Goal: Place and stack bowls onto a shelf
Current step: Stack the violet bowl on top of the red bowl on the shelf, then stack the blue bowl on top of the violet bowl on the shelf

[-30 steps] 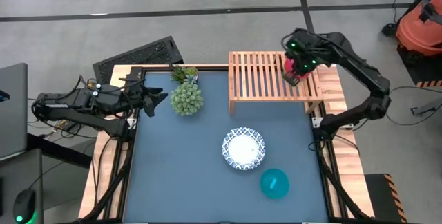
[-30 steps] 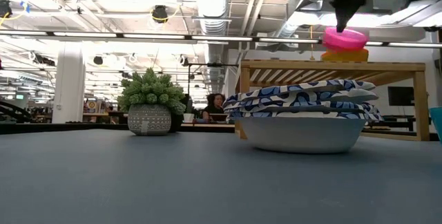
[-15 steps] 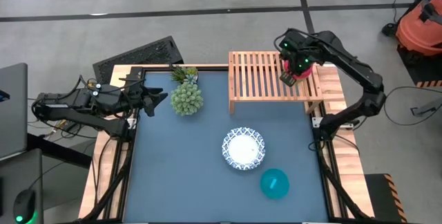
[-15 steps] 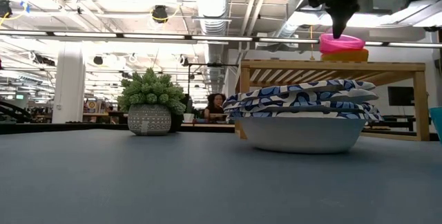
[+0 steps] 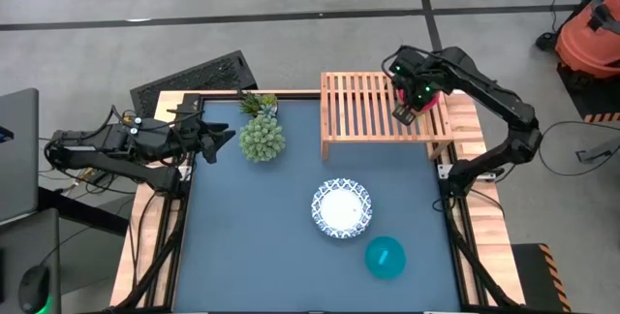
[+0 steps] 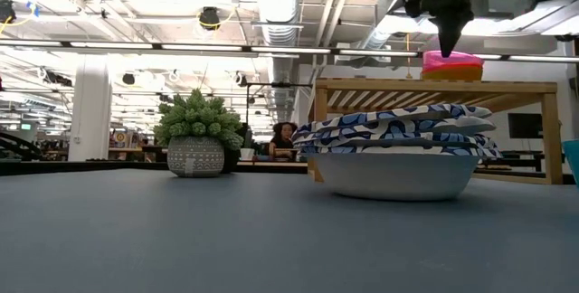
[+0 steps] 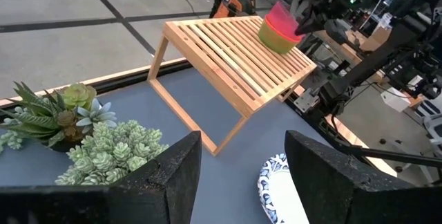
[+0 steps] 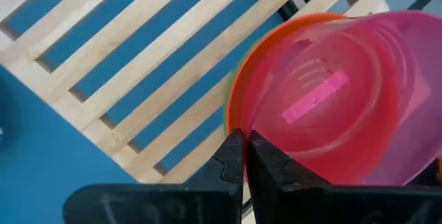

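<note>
Left wrist view: red bowl [image 7: 284, 18] in lime bowl [image 7: 275, 41].

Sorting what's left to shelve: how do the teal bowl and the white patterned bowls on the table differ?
The teal bowl is a single plain one, while the white bowls have blue patterned rims and sit as a stack. The teal bowl is narrower; the white bowls are wider. The teal bowl lies farther from the shelf than the white bowls. Both rest on the blue table, untouched by either arm.
</note>
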Available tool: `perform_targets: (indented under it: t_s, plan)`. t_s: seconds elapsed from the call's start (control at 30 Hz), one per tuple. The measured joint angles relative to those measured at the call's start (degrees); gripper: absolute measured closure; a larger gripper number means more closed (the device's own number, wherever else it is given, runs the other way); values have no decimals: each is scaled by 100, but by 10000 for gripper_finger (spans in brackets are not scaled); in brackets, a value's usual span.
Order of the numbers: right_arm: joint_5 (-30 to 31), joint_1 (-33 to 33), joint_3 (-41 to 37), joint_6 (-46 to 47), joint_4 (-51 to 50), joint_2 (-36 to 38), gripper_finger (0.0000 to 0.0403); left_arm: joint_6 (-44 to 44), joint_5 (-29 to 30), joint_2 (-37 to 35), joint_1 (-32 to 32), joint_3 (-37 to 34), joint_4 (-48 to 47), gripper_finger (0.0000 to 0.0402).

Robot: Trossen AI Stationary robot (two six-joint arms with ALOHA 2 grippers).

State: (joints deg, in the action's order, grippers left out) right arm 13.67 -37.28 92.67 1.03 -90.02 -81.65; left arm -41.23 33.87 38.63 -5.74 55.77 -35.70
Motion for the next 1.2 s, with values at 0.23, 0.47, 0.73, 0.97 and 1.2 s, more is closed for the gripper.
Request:
perform_targets:
  t_s: [0.23,0.47,0.73,0.97,1.2]
  plan:
    - [-5,0,-41,-2,0,0,363,-2,-2,0,0,0,0,205]
    - [-11,-5,-41,41,2,19,339,-4,-1,-1,0,0,0,205]
    - [-203,-39,-41,181,4,369,270,0,-2,-2,0,0,0,205]
    - [-1104,66,-41,983,2,1054,246,2,-2,0,0,0,0,205]
    - [-1832,1573,-71,2770,16,1440,246,46,-2,0,0,0,0,205]
